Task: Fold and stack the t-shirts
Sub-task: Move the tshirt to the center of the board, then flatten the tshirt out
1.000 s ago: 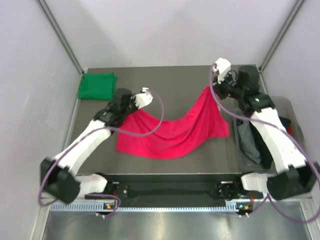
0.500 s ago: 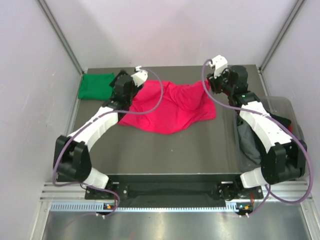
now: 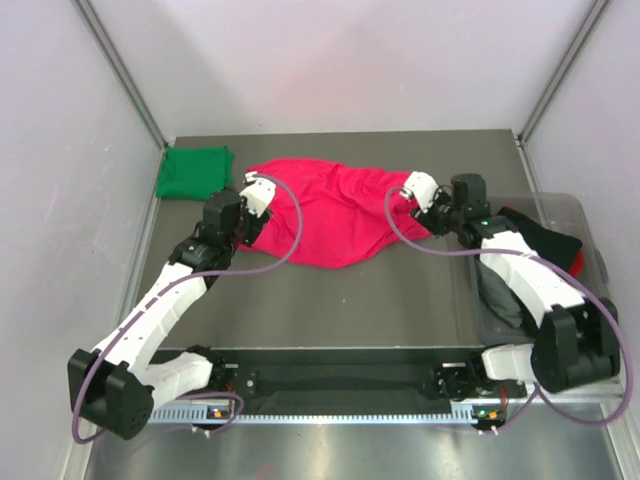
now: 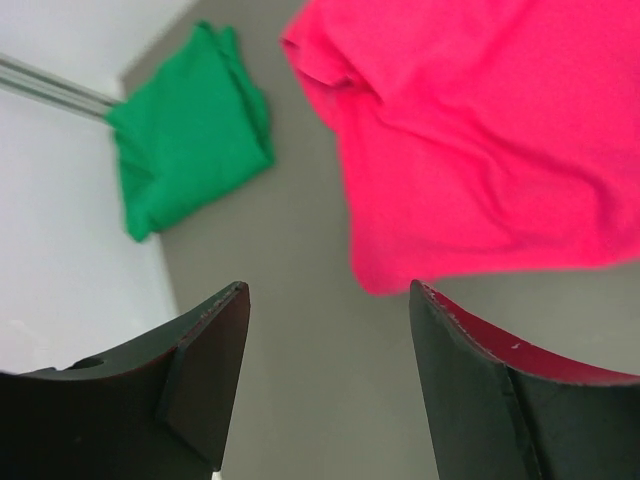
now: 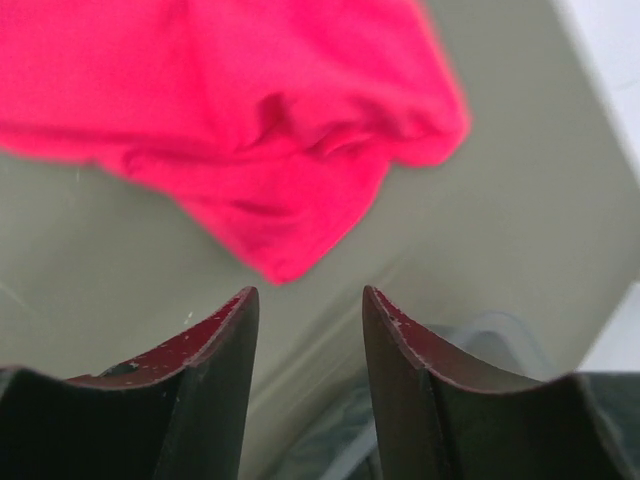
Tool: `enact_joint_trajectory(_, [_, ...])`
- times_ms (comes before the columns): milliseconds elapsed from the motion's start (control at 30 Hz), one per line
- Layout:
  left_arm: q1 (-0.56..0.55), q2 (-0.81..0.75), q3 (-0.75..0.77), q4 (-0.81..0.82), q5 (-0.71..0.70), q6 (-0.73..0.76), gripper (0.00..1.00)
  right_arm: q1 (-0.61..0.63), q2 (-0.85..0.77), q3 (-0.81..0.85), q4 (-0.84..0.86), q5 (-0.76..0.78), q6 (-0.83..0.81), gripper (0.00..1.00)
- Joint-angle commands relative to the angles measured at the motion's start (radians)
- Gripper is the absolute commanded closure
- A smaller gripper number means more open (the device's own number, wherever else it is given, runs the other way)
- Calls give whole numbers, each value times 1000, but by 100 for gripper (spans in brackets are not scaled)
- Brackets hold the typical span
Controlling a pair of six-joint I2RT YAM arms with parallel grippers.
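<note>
Centre of top view: pink t-shirt [image 3: 335, 215] rumpled on bench [image 3: 380, 300]. Left pincer [image 4: 328, 300] and right pincer [image 5: 310, 300] both open, empty, flanking it. Advisable: grip outer edges, spread flat before folding.

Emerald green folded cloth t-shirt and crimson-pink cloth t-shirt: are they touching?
Apart. The left wrist view shows bare grey table between the emerald green t-shirt and the crimson-pink t-shirt.

Lab robot cell: white panel walls [image 3: 350, 60], aluminium frame posts [image 3: 122, 70], grey table [image 3: 330, 300].
</note>
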State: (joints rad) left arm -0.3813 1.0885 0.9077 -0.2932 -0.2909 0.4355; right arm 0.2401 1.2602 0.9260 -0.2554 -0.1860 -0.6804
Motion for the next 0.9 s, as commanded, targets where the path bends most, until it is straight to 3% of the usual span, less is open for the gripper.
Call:
enact_joint_trajectory(0, [24, -38, -41, -74, 117, -78, 31, 4, 95, -12, -36, -20, -125, 55])
enact_joint_trajectory(533, [93, -90, -113, -70, 164, -96, 30, -4, 398, 128, -12, -36, -116, 56])
enact_joint_trajectory(633, [101, -88, -122, -67, 183, -100, 29, -2, 444, 152, -18, -15, -111, 60])
enact_joint_trajectory(700, [102, -79, -131, -70, 200, -89, 28, -2, 473, 177, -37, -12, -111, 72])
enact_joint_trajectory(867, [101, 60, -128, -123, 268, 9, 28, -1, 484, 191, -100, -18, -120, 78])
